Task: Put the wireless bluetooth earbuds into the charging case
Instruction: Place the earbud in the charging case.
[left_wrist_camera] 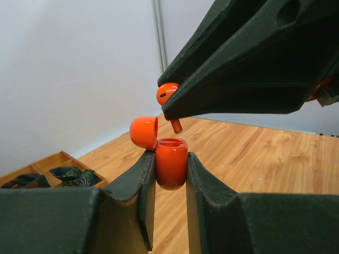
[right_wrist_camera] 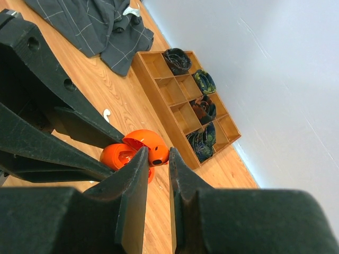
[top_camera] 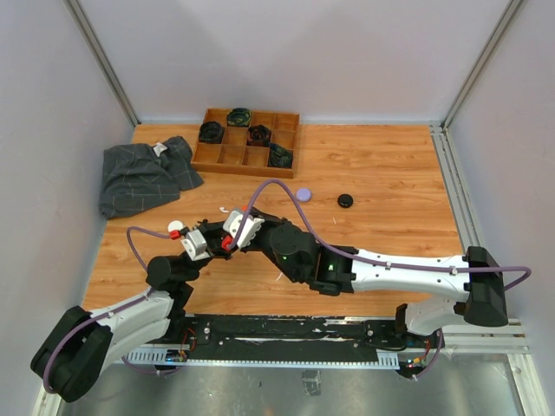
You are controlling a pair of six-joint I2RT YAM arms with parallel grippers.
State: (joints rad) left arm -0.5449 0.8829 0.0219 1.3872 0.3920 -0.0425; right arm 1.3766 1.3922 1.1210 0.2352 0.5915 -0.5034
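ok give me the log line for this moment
left claw: shut on orange case, lid open | right claw: shut on orange earbud, stem down just above case | earbud not yet seated

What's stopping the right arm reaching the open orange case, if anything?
Probably nothing, so yes: right fingers hold the orange earbud just above the case, its lid hinged aside, left fingers holding it upright.

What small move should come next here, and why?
Probably lower the right claw a little: its orange earbud sits just above the open orange case, stem pointing down, while the left claw grips the case upright.
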